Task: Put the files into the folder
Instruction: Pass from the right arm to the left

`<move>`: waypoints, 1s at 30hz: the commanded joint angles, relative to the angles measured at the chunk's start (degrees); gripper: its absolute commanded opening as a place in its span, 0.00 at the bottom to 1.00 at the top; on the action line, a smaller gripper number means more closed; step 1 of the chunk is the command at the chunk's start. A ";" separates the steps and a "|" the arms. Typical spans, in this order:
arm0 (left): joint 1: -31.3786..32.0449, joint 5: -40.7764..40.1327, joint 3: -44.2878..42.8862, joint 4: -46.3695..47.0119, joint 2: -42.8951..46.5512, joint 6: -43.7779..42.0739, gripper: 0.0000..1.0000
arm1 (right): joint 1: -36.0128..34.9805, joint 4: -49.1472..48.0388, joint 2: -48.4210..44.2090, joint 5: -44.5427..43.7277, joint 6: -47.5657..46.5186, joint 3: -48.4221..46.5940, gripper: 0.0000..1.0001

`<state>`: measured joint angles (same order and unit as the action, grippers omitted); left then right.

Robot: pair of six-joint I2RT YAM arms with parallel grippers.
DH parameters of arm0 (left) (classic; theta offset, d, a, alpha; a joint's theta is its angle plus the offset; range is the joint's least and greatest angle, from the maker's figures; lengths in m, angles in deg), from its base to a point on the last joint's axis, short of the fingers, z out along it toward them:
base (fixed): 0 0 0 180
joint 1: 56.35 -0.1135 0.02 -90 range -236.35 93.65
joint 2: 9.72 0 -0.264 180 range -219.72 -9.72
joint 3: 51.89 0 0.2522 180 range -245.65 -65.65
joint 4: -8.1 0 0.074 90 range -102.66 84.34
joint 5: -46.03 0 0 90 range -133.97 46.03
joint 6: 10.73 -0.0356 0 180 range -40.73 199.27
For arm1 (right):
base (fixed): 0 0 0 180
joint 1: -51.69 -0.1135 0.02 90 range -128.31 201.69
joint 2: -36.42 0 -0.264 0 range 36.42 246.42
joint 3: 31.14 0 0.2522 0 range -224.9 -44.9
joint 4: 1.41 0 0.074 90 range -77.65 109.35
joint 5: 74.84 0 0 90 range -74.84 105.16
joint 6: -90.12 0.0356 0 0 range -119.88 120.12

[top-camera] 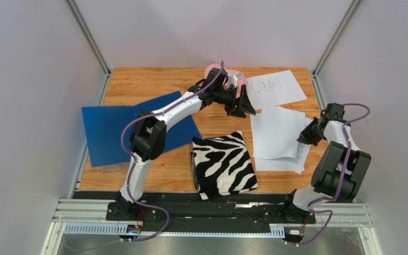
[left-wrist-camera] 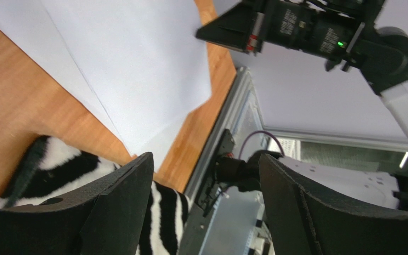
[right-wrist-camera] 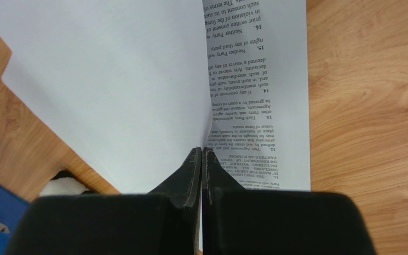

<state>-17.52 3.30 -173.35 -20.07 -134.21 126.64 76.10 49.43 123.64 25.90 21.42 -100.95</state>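
The files (top-camera: 278, 133) lie as loose white sheets at the right of the table, with one more printed sheet (top-camera: 275, 87) at the back. The royal-blue folder (top-camera: 110, 130) lies open and flat at the left, partly under the left arm. My right gripper (top-camera: 303, 135) is at the stack's right edge, shut on the edge of a white sheet (right-wrist-camera: 110, 79) that rises off a printed sheet (right-wrist-camera: 259, 79); the closed tips show in the right wrist view (right-wrist-camera: 202, 150). My left gripper (top-camera: 246, 103) is open and empty above the stack's far left corner, as the left wrist view (left-wrist-camera: 206, 159) shows.
A zebra-striped folded cloth (top-camera: 223, 164) lies at the front centre between the folder and the files. A pink object (top-camera: 211, 70) sits at the back behind the left arm. Metal rails edge the table.
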 commanded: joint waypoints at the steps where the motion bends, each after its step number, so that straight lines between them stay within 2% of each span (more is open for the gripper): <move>1: 2.21 -4.55 -9.17 -8.95 -6.89 -10.17 0.80 | 4.23 -0.34 -2.14 9.98 3.30 -2.39 0.00; 5: 5.02 -5.43 -14.99 -13.09 -10.77 -16.08 0.80 | 4.95 -0.69 -2.58 16.23 7.00 -3.27 0.00; 8: 5.55 -0.88 -18.42 -14.15 -14.64 -15.65 0.77 | 5.21 -0.26 -2.14 18.95 7.53 -4.24 0.00; 14: 5.73 2.99 -18.52 -15.47 -15.70 -13.98 0.78 | 7.41 -1.22 -3.02 23.79 10.51 -3.98 0.00; 16: 6.26 2.14 -15.89 -16.16 -13.00 -18.26 0.80 | 7.85 -1.48 -3.20 24.76 11.04 -4.07 0.00; 19: 8.98 -9.88 -11.68 -18.01 -7.03 -32.22 0.81 | 7.85 -1.31 -2.58 26.34 11.92 -4.07 0.00; 20: 10.72 -16.44 -10.87 -18.10 -5.78 -35.56 0.81 | 7.94 -1.48 -2.49 26.17 12.01 -3.98 0.00; 21: 11.52 -19.03 -10.08 -17.93 -4.64 -40.99 0.81 | 7.94 -1.22 -2.41 25.82 11.84 -3.89 0.00; 25: 16.26 -26.34 -5.16 -11.28 -0.50 -50.34 0.82 | 7.94 -0.34 -2.40 25.12 11.66 -3.45 0.02; 27: 18.46 -33.53 -4.10 -8.98 -0.23 -55.17 0.82 | 7.94 -0.43 -3.10 24.77 12.09 -2.66 0.02; 30: 21.81 -38.64 -5.67 -6.77 -1.98 -60.01 0.82 | 7.85 -1.13 -4.07 24.50 13.15 -1.17 0.03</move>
<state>0.34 -24.20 -178.10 -32.97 -138.08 79.94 83.81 49.41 122.41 49.73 32.46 -102.99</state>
